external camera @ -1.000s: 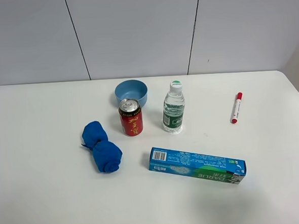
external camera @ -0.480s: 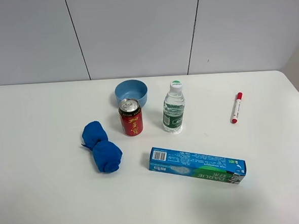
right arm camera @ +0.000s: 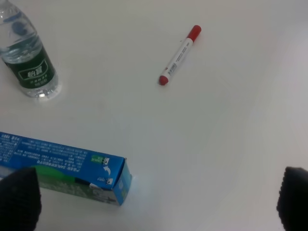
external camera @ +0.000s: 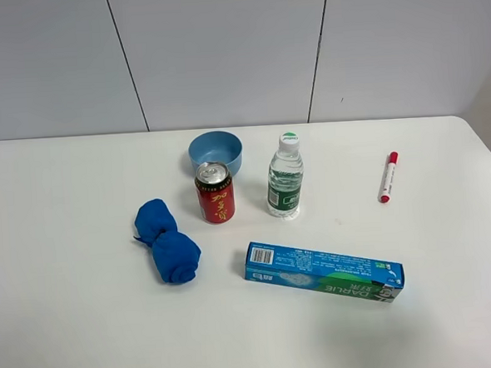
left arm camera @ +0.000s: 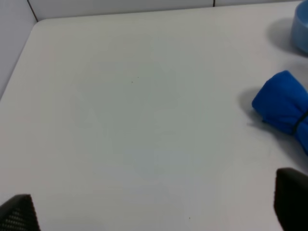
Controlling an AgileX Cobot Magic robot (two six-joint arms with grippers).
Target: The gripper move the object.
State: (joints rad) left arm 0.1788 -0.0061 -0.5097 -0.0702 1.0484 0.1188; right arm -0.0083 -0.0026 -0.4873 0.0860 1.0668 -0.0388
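The object, a small red can [external camera: 215,192] with yellow characters and a silver top, stands upright on the white table [external camera: 70,311], just in front of a blue bowl [external camera: 215,152]. It shows only in the exterior high view. Neither arm appears in that view. In the left wrist view my left gripper [left arm camera: 154,209] is open and empty, with dark fingertips [left arm camera: 290,198] wide apart over bare table beside a blue cloth [left arm camera: 284,103]. In the right wrist view my right gripper [right arm camera: 156,199] is open and empty, its fingertips [right arm camera: 19,198] wide apart above a toothpaste box [right arm camera: 62,161].
A clear green-labelled water bottle [external camera: 285,177] stands right of the can. A rolled blue cloth [external camera: 167,241] lies to the can's front left. A blue toothpaste box [external camera: 323,272] lies in front. A red marker [external camera: 388,176] lies at the far right.
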